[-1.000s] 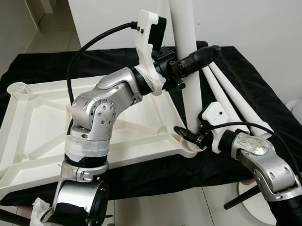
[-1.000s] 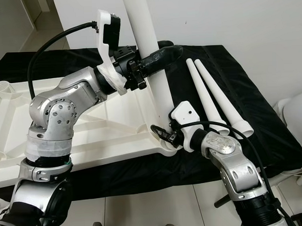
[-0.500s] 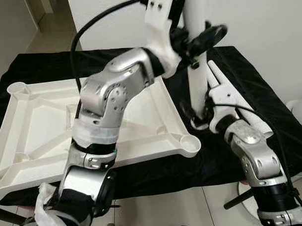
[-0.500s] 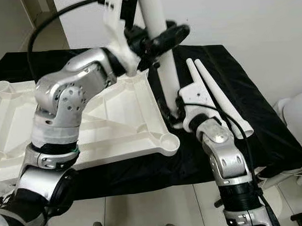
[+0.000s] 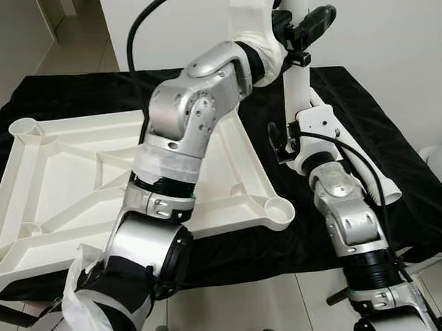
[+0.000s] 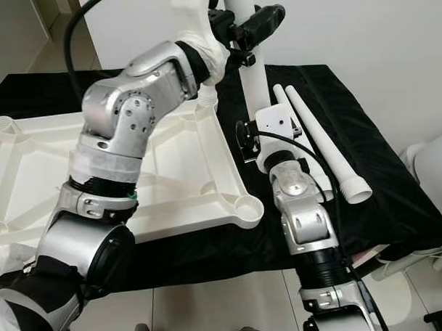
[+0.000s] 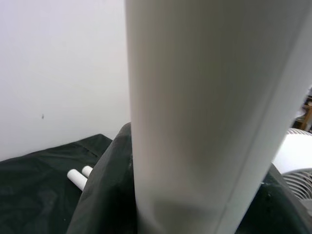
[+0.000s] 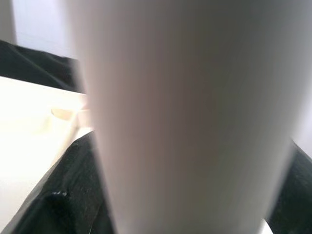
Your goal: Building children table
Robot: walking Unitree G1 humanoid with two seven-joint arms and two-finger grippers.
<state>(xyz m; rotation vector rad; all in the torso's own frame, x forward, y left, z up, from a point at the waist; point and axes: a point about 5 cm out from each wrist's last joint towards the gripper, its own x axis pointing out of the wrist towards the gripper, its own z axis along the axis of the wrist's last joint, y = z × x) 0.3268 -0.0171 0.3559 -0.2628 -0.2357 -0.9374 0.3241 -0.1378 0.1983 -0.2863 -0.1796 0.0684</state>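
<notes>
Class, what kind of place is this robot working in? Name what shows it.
Probably an indoor home room used for assembly: plain white wall, tiled floor, and a black cloth carrying an upturned white tabletop and loose table legs.

4 legs (image 6: 252,70) (white), 1 tabletop (image 6: 33,179)

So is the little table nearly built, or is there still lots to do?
Lots to do. Done: the white tabletop lies upside down on the black cloth, one leg in its far right socket. In hand: one white leg is held upright, the left gripper clamped high on it, the right gripper low. Left: no leg sits in the other sockets yet, and two more legs lie on the cloth.
</notes>
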